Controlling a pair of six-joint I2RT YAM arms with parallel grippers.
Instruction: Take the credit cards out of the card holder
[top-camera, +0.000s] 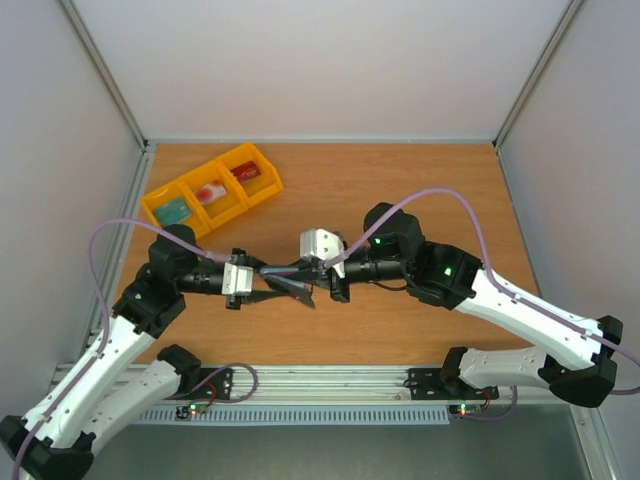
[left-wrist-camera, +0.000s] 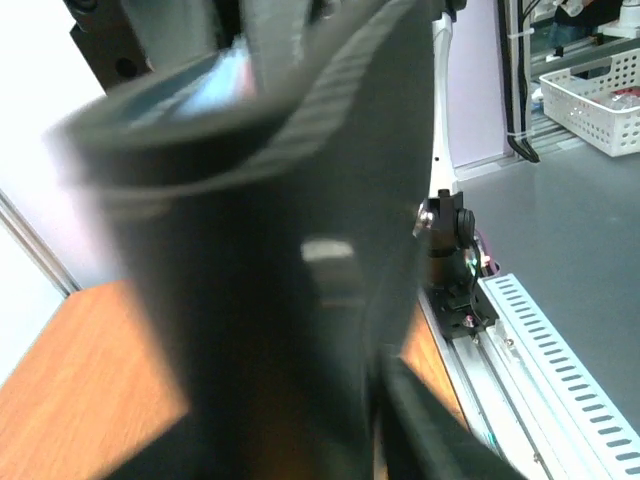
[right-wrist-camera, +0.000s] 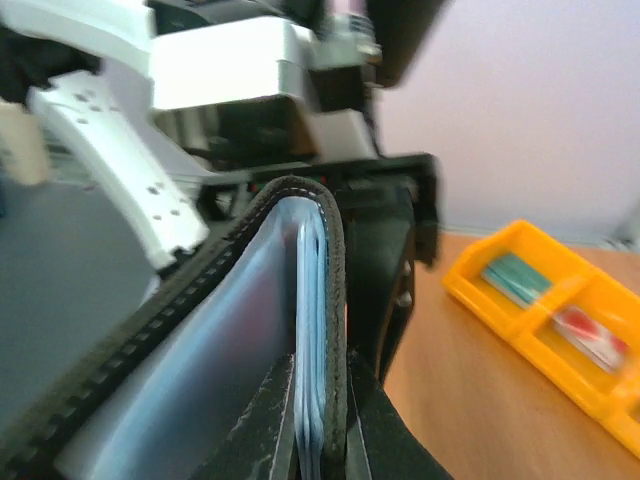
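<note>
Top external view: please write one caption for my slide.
Right tool alone holds the black card holder; yellow bins at far left.

I see black card holder (top-camera: 290, 283) open, grey-blue lining showing, over table (top-camera: 420, 180) centre; red credit card (top-camera: 210, 193) lies flat at its 11 o'clock.

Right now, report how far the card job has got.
Done: three cards lie in the yellow bins, a teal card, a red and white card and a red card. In hand: the left gripper has let go of the wallet between the arms, and the right gripper is closed on its open edge. Left: pale blue layers, possibly more cards, show inside the wallet and would need pulling out.
</note>
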